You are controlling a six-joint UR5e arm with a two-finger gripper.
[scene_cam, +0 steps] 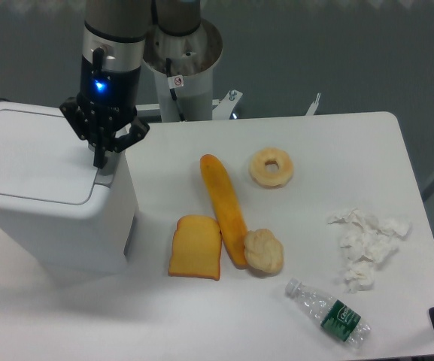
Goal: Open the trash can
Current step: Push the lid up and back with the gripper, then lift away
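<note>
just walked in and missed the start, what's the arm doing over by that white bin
The gripper, fingers together, points down at the grey push-button tab on the right edge of the trash can. The lid is flat and closed, so the can is not open yet. The food items, tissues and bottle on the table lie untouched.

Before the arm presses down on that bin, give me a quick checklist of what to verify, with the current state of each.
1. Lid of the large white boxy plastic trash can closed flat: ok.
2. Gripper positioned over the grey push-button tab at the lid's right edge: ok.
3. Jaws closed together for a single press point: ok, they appear shut.
4. Tip already touching the tab: cannot tell from this view.
5. Nothing resting on the lid: ok.
6. Long orange bread loaf and toast slice apart from the bin: ok.
</note>
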